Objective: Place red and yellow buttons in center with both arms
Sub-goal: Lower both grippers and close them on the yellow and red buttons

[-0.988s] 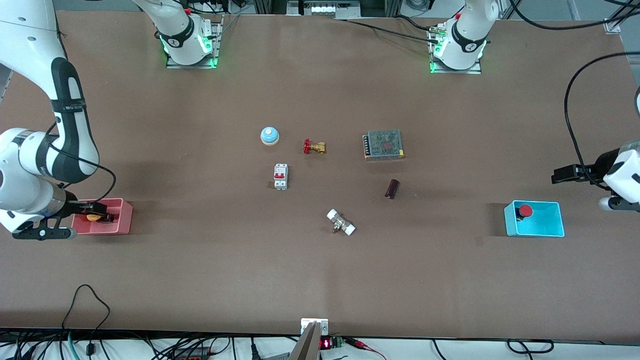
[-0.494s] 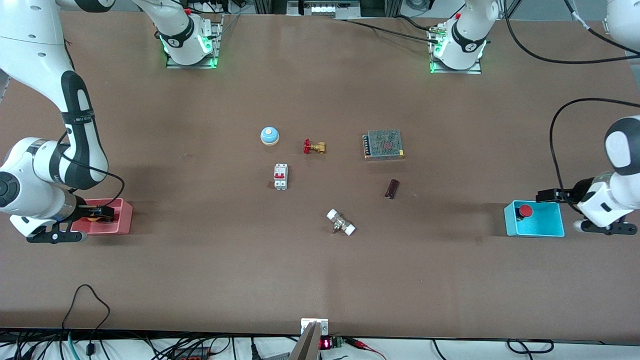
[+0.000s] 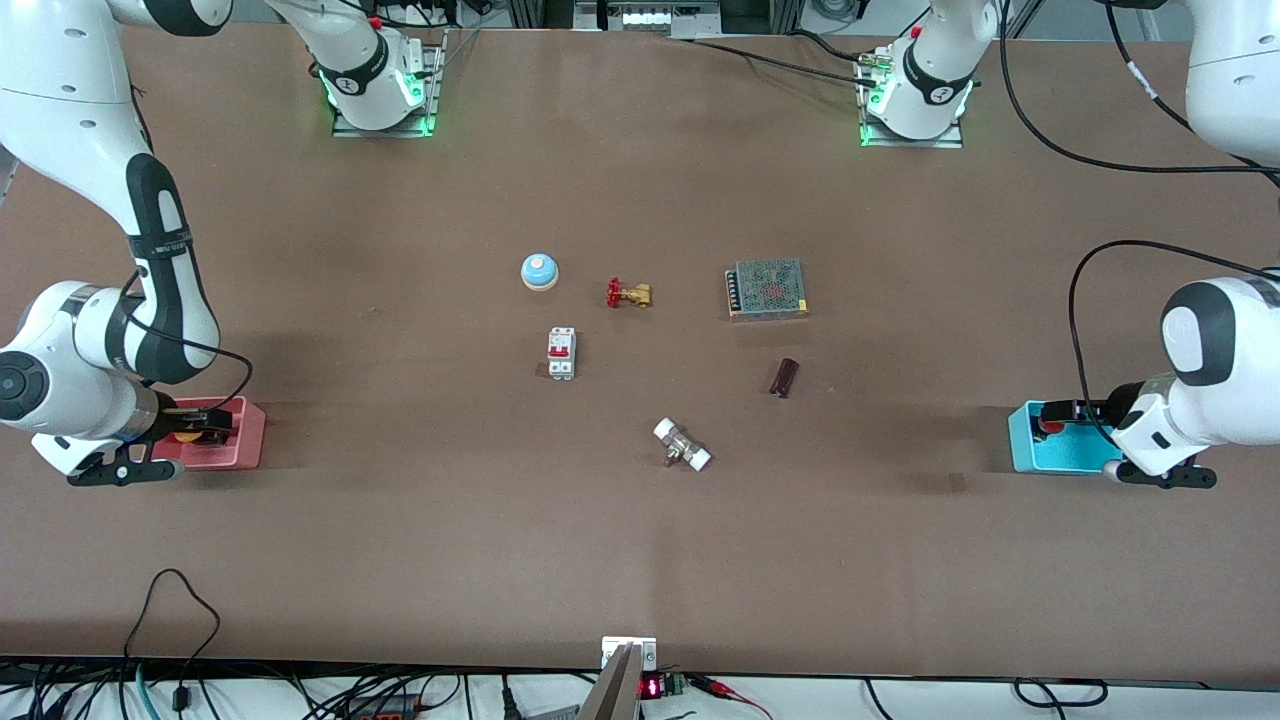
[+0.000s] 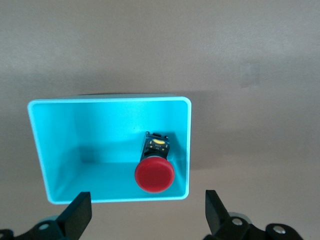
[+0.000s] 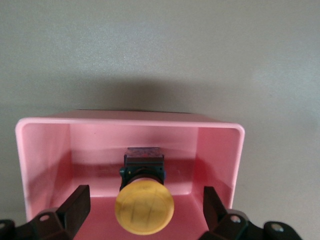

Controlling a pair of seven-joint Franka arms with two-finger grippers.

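The yellow button stands in a pink bin at the right arm's end of the table; the bin also shows in the front view. My right gripper is open, low over the bin, with its fingers on either side of the yellow cap. The red button sits in a cyan bin at the left arm's end, and that bin shows in the front view too. My left gripper is open over the bin's edge, apart from the red cap. The bare center holds no button.
Around the middle lie a blue dome bell, a brass valve with a red handle, a white circuit breaker, a metal power supply, a small dark cylinder and a white-ended fitting.
My left arm has swung in from the table's end and come down over the cyan bin. My right gripper has shifted slightly and settled lower around the yellow button.
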